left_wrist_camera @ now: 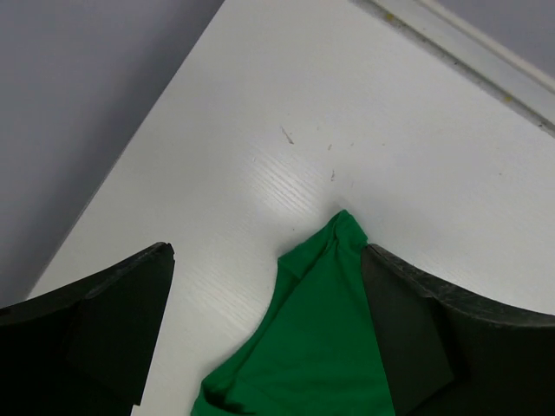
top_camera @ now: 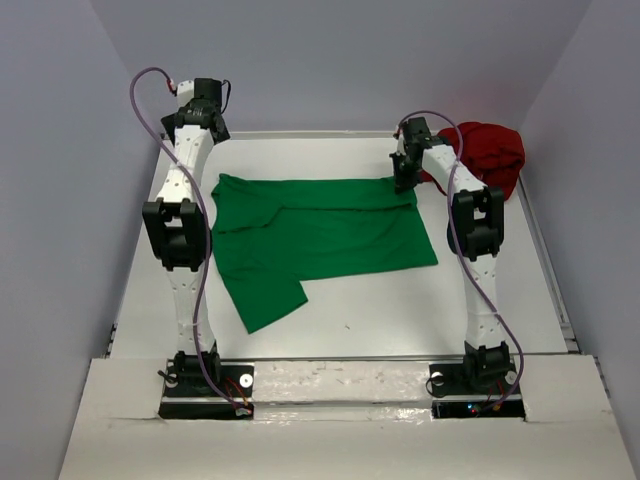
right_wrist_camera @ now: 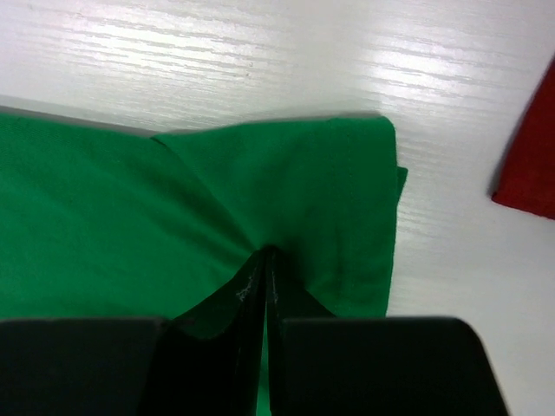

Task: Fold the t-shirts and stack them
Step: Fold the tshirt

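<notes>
T-shirt (top_camera: 330, 235), green, right tool (right_wrist_camera: 266, 253) pinching corner, left tool (left_wrist_camera: 267, 251) spread

left arm (top_camera: 178, 230) upright at far left, jaws spread wide, right arm (top_camera: 478, 225) extended forward, jaws pressed nearly together

Bright green t-shirt (top_camera: 320, 235) front and centre: plain, one solid colour, no print anywhere. Just past its far right corner sits the dark red t-shirt (top_camera: 492, 152), plain too, a deep crimson. Under both, the tabletop (top_camera: 380, 310) is white, and close up it shows a faint streaky grain and a few small dark specks off the green t-shirt's corner. Either side of the green t-shirt, the left arm (top_camera: 178, 235) and right arm (top_camera: 478, 225) are white links with black joints, a pale purple cable (top_camera: 132, 100) looping along each. Left fingers (left_wrist_camera: 87, 329) are matte black. Right fingers (right_wrist_camera: 217, 347) are black too. Walls (top_camera: 60, 150) are soft lavender-grey.
</notes>
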`<state>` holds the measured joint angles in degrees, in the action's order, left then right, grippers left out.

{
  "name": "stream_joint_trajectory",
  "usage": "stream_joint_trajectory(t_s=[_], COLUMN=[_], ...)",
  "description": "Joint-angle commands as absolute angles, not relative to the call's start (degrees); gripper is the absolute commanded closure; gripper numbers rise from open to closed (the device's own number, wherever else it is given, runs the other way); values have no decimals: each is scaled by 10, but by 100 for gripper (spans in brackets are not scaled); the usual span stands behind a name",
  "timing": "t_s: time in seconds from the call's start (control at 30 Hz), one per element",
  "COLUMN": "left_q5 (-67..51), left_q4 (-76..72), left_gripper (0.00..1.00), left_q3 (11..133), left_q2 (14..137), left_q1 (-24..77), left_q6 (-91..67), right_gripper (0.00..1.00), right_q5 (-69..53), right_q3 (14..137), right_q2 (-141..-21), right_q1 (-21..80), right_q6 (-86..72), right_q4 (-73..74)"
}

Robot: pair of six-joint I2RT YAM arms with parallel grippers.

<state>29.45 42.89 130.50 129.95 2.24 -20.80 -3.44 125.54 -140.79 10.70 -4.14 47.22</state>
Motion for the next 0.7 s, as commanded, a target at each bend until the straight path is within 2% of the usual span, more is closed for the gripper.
stream_joint_trajectory(t_s=[0.0,0.1,0.2,0.3,0.4,0.5,0.53,0.67], left_q5=[339,348,367,389,383,326,309,237], left_q4=[435,443,450,456,461,438,408,342], left_gripper=[1,1,1,1,1,1,1,1], left_q3=[1317,1308,1278,1224,1151,1034,958,794], left_q2=[1209,1179,1142,1095,1041,965,942,819], left_q1=[56,83,117,144,163,170,171,169], left_q6=[-200,-188,-178,-187,-215,-251,-258,-290], right_gripper=[90,85,73,52,46,41,40,35], right_q5=[-14,-4,20,32,41,54,41,8], right_q3=[1276,1285,1287,1242,1188,1066,991,841], right_q2=[-1341,-1317,-1280,-1225,-1166,-1082,-1058,-951], right_q1=[116,129,134,140,140,140,140,140], right_q6=[-24,-18,-19,-28,-48,-85,-93,-138], right_q4=[490,498,509,505,501,458,426,374])
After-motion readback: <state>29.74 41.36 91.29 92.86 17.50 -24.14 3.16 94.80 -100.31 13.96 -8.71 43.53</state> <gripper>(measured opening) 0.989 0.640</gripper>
